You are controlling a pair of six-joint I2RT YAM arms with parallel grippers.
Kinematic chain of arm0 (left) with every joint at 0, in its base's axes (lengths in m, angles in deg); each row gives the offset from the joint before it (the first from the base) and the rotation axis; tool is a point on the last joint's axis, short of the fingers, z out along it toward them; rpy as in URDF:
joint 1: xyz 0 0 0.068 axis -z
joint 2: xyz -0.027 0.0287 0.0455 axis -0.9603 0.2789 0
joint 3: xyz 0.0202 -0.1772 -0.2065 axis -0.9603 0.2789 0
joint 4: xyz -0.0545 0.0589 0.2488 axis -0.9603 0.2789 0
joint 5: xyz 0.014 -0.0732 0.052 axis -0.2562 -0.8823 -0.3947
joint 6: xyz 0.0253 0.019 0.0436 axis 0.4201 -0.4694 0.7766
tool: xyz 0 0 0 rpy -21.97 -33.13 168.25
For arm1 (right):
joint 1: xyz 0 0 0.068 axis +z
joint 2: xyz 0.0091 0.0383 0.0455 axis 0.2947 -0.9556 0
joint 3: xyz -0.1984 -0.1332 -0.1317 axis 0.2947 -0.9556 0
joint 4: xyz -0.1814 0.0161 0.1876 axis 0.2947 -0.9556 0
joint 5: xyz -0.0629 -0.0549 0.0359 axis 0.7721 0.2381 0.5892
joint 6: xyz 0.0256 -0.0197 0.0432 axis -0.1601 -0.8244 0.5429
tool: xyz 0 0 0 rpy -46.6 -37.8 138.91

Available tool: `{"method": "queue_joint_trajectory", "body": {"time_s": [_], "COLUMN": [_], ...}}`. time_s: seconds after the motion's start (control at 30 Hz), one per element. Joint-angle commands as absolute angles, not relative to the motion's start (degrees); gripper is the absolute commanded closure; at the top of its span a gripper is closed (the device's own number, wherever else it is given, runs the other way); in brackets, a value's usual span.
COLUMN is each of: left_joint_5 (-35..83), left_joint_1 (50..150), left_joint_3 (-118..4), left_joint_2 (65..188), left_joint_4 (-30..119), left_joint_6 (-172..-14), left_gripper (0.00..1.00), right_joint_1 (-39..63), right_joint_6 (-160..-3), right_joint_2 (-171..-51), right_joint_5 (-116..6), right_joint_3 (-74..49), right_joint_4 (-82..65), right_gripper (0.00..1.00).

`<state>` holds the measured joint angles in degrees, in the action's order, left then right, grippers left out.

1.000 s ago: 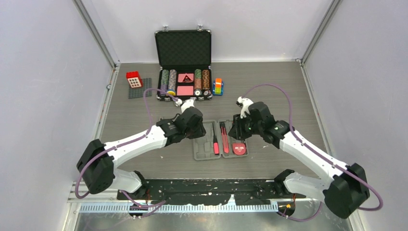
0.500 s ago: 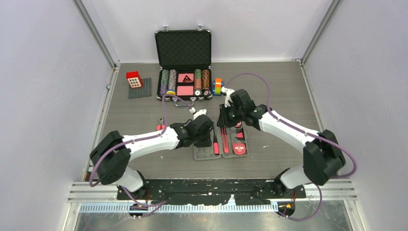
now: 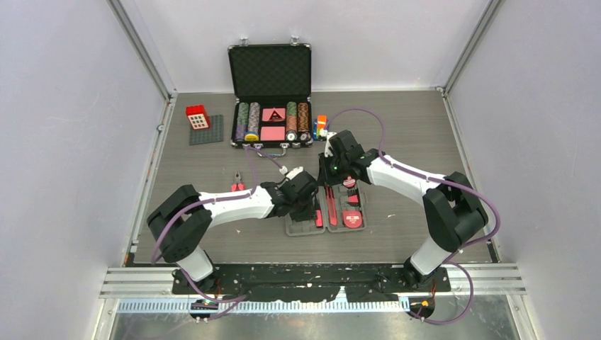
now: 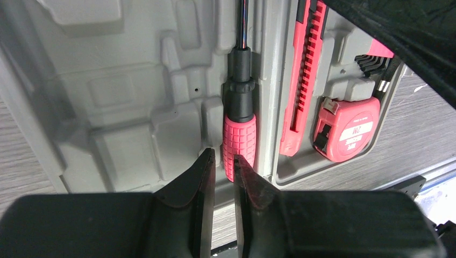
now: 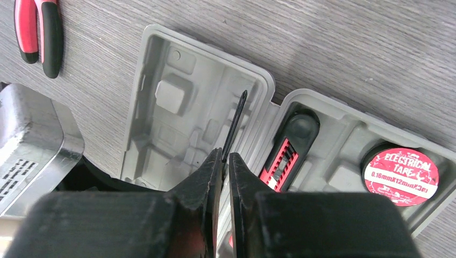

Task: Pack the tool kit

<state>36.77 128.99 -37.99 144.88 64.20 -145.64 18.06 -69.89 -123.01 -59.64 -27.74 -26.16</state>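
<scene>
Red-and-black pliers [image 3: 237, 183] lie loose on the bench [image 3: 184, 152], left of the open grey case [image 4: 123, 107], not yet stowed. Next over, the left pincer [image 4: 223, 157] shows only an empty slit between its jaws, poised at the butt of the screwdriver [image 4: 239, 129], which lies in its slot beside the hinge. Further right, the knife [image 4: 301, 80] and tape measure [image 4: 347, 129] sit in the other half. The right pincer [image 5: 226, 156] is just as narrow over the steel shaft; whether it pinches it I cannot tell. I'd judge the screwdriver light and stiff, with a slick shaft: better pressed home at the ribbed handle.
</scene>
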Motion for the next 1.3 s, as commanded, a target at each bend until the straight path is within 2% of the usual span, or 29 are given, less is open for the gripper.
{"method": "queue_joint_trajectory", "body": {"time_s": [0.0,0.37,0.87,1.07,1.27], "left_joint_5": [37.29,37.46,36.14,35.93,35.40], "left_joint_1": [129.76,130.43,130.49,130.49,130.34], "left_joint_3": [-40.01,-41.80,-43.05,-42.98,-42.98], "left_joint_2": [145.07,146.22,148.65,149.04,149.75], "left_joint_4": [63.46,65.83,68.04,68.41,68.60], "left_joint_6": [-148.36,-148.35,-149.20,-149.52,-150.01], "left_gripper": [0.78,0.75,0.97,1.00,1.00], "right_joint_1": [18.22,18.22,18.18,18.70,21.83], "right_joint_6": [-69.16,-68.59,-68.20,-70.57,-71.65], "right_joint_2": [-123.85,-127.77,-134.24,-135.07,-135.68], "right_joint_5": [-59.07,-60.59,-59.74,-58.11,-49.73], "right_joint_3": [-25.32,-22.30,-20.47,-23.85,-25.66], "right_joint_4": [-24.53,-24.27,-25.16,-25.69,-28.81], "right_gripper": [0.84,0.85,0.87,0.94,0.95]}}
